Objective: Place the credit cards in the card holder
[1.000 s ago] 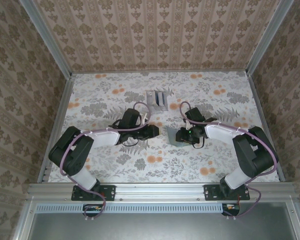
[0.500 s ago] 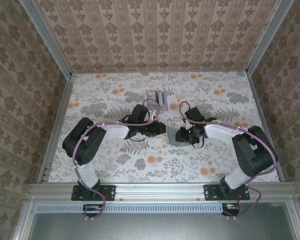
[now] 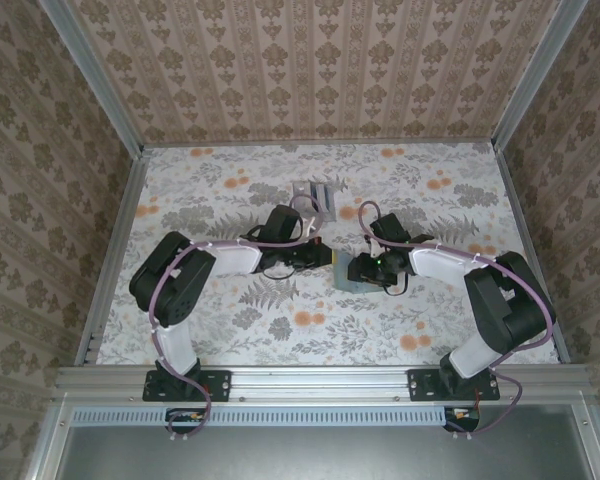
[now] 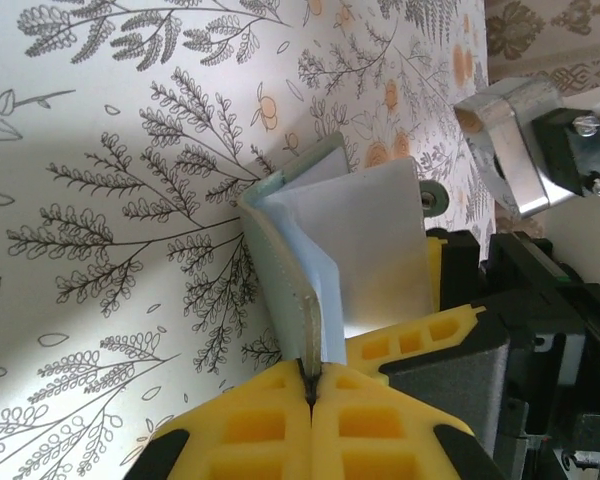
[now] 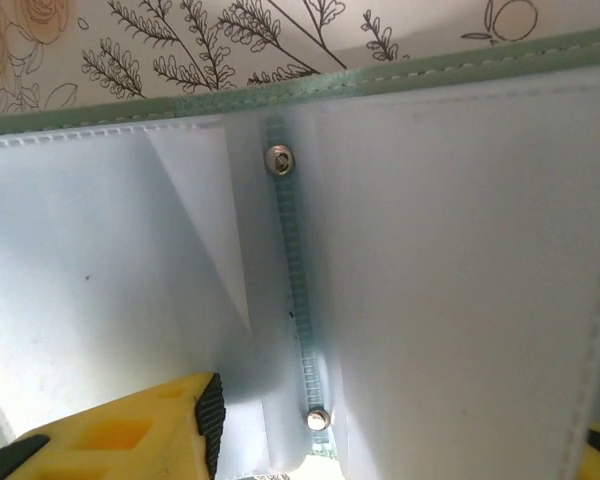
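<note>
The grey-green card holder (image 3: 343,279) sits at mid-table between both grippers, opened like a book. In the left wrist view its left cover (image 4: 280,250) stands up off the table, and my left gripper (image 4: 310,372) is shut on that cover's edge. My left gripper (image 3: 322,257) comes in from the left. My right gripper (image 3: 366,270) is open over the holder's right half. The right wrist view looks into the pale inner lining (image 5: 460,200) and the riveted spine (image 5: 292,290), with the open right gripper (image 5: 405,425) straddling it. The credit cards are hidden or out of view.
The silvery slotted stand (image 3: 315,198) stands just behind the grippers, and a silvery part of the right gripper appears at the upper right of the left wrist view (image 4: 510,120). The flower-patterned table (image 3: 210,200) is walled on three sides. The two grippers sit very near each other.
My left arm has swung right to the card holder and shut on its left cover, which now stands raised. The right gripper has stayed over the holder.
</note>
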`<state>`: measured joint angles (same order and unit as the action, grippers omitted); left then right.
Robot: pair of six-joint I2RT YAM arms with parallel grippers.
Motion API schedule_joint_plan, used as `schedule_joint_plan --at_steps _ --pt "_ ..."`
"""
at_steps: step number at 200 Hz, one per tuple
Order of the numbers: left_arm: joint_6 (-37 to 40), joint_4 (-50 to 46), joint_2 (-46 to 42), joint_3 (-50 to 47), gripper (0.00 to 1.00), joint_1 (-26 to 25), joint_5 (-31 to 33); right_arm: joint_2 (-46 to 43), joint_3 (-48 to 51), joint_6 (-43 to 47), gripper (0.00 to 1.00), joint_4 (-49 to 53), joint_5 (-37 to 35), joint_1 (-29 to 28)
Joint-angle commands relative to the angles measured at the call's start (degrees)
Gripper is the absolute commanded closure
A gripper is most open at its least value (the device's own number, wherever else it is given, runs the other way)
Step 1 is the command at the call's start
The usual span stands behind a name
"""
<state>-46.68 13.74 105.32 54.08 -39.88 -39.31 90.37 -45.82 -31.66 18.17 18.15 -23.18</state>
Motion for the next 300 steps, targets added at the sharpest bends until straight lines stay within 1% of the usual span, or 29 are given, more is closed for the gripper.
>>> schedule_joint_plan --at_steps 1,22,73,82,96,109,110,114,130,143,159,180,202,247,276,300 --pt "2.24 -3.47 -0.94 0.92 1.0 1.59 -1.68 -3.25 -0.01 0.25 0.45 1.44 -3.41 0.41" --pt "3.41 -6.07 -1.84 0.98 1.0 1.73 -1.2 -4.92 -0.21 1.14 0.43 3.11 -5.13 0.66" --pt "1.83 -4.34 -2.13 -0.37 1.0 1.78 -1.85 -4.62 -0.76 1.87 0.43 5.12 -6.77 0.94" --pt "1.43 -3.83 -2.21 -0.55 1.0 1.73 -2.09 -5.54 -0.76 2.34 0.43 5.91 -8.39 0.68" --pt "1.18 -3.64 -2.35 -0.57 1.0 1.74 -2.31 -8.51 -0.72 3.44 0.44 7.75 -12.85 0.01" --pt "0.76 -3.44 -2.53 -0.78 1.0 1.67 -2.18 -10.54 -0.76 4.78 0.44 8.29 -13.41 -0.22" --pt "0.69 -3.36 -2.55 -0.85 1.0 1.66 -2.18 -11.87 -0.72 4.81 0.44 8.44 -13.41 -0.23" --pt "0.5 -3.09 -2.62 -0.93 1.0 1.65 -2.17 -12.63 -0.87 4.93 0.44 8.7 -13.42 -0.28" --pt "-0.07 -2.28 -2.53 -1.33 1.0 1.65 -2.72 -14.37 -1.26 6.14 0.42 8.94 -11.31 -0.68" --pt "-0.16 -2.23 -2.53 -1.18 1.0 1.66 -3.03 -14.17 -1.14 7.14 0.39 6.89 -5.69 -1.06" --pt "-0.38 -1.83 -2.42 -1.5 1.0 1.65 -2.8 -11.75 -0.44 6.35 0.38 1.72 2.74 -1.66" --pt "-1.3 -0.08 -2.01 -1.7 1.0 1.56 -3.54 -6.52 0.04 4.31 0.36 -3.53 6.97 -3.19" --pt "-1.83 0.37 -2.2 -2.26 1.0 1.56 -3.24 -3.06 -0.06 3.45 0.34 -6.18 7.78 -4.2" --pt "-2.66 1.69 -2.22 -2.92 1.0 1.48 -2.88 1.15 -1.0 4.21 0.32 -6.69 8.21 -4.33" --pt "-3.68 3.15 -1.88 -3.11 1.0 1.47 -3.24 2.17 -1.54 4.73 0.34 -5.23 5.2 -4.33" --pt "-3.88 3.25 -1.88 -3.37 1.0 1.46 -2.97 2.3 -1.55 4.78 0.39 -4.26 3.1 -4.33"
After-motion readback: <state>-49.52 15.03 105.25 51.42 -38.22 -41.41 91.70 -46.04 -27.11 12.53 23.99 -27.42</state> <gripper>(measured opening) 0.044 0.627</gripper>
